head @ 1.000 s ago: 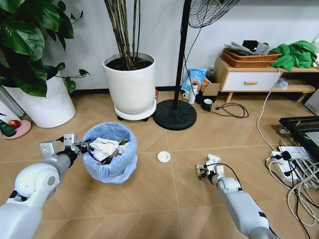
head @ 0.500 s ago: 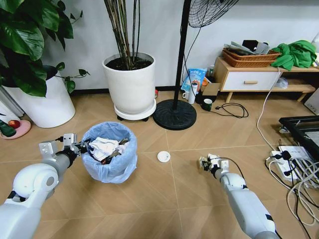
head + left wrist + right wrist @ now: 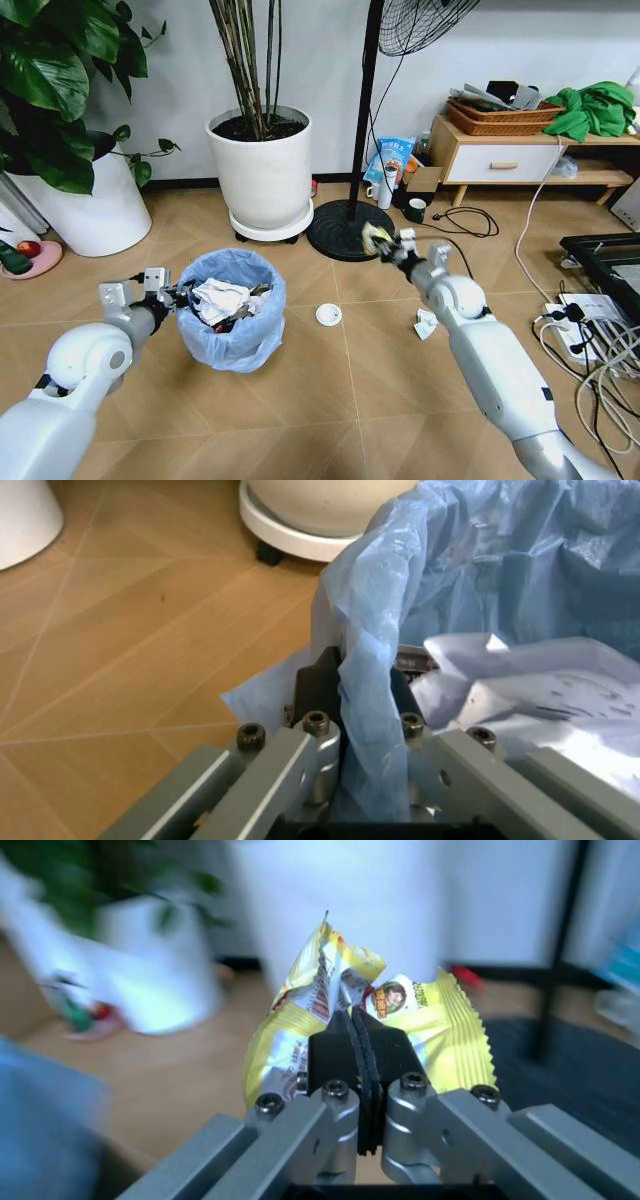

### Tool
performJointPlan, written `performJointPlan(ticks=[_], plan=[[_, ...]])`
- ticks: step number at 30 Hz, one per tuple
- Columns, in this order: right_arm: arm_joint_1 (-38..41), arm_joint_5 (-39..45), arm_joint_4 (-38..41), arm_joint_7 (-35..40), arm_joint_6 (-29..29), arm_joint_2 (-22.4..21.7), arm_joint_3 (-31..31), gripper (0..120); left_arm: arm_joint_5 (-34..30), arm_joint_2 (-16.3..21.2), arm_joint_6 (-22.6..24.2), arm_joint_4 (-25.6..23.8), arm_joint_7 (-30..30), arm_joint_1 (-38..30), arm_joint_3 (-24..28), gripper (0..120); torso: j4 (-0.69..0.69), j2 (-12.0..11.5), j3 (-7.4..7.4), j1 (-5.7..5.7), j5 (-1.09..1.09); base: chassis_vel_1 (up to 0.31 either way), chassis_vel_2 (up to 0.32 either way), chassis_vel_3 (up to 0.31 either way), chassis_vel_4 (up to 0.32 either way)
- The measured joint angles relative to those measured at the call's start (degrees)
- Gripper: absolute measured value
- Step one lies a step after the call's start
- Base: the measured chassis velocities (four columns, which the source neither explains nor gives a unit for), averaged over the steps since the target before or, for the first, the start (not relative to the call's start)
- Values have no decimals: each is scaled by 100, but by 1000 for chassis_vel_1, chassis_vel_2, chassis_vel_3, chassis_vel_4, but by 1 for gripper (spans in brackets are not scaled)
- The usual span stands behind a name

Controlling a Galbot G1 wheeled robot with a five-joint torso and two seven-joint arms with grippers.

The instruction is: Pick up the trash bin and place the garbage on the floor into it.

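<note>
Chevron-planked floor (image 3: 300,400), plant pots behind. We judge the step as carrying a piece of garbage to the trash bin (image 3: 232,325): the right claw (image 3: 385,243) is raised near the fan base, pinched shut on a yellow wrapper (image 3: 340,1012) whose long axis lies crosswise, sticking out on both sides of the jaws. Left claw (image 3: 365,705) grips the bin's bagged rim. Next calls for swinging left over the bin's mouth. White disc (image 3: 328,315) and paper wad (image 3: 426,323) lie on the floor.
</note>
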Motion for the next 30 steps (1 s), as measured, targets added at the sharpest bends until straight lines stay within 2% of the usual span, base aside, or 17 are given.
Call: performJointPlan(ticks=[1, 3, 11, 15, 21, 22, 23, 25, 29, 30], plan=[[0, 0, 0, 0, 0, 0, 0, 0, 0, 0, 0, 0, 0, 0, 0, 0, 0, 0, 0, 0, 0, 0, 0, 0, 0], [222, 307, 366, 1, -187, 55, -387, 0, -2, -36, 4, 73, -16, -132, 126, 0, 0, 0, 0, 0, 2, 0, 0, 0, 0], [624, 866, 837, 58, -395, 201, -1408, 0, -55, -163, 20, 193, -170, -493, 498, 0, 1, 0, 0, 0, 2, 0, 0, 0, 0], [699, 819, 817, 86, -403, 235, -1844, 0, -73, -245, 26, 239, -231, -648, 643, 0, 0, 0, 0, 0, 2, 0, 0, 0, 0], [711, 551, 673, 110, -427, 246, -2043, 0, -92, -271, 31, 262, -267, -745, 693, 0, 0, 0, 0, 0, 2, 0, 0, 0, 0], [711, 513, 661, 111, -434, 242, -2050, 1, -96, -271, 33, 262, -268, -749, 693, 0, 0, 0, 0, 0, 2, 0, 0, 0, 0], [710, 428, 620, 124, -437, 224, -2083, 10, -98, -271, 36, 262, -268, -750, 693, 0, 0, 0, 0, 0, 3, 0, 0, 0, 0], [708, 386, 597, 131, -434, 217, -2106, 11, -98, -271, 36, 262, -269, -750, 695, 0, 0, 0, 0, 0, 2, 0, 0, 0, 0], [707, 241, 485, 148, -366, 238, -2132, 33, -100, -283, 37, 264, -281, -784, 734, 0, 0, 0, 0, 0, 3, 0, 0, 0, 0], [707, 241, 485, 148, -366, 238, -2132, 33, -100, -283, 37, 264, -281, -784, 734, 0, 0, 0, 0, 0, 3, 0, 0, 0, 0]])
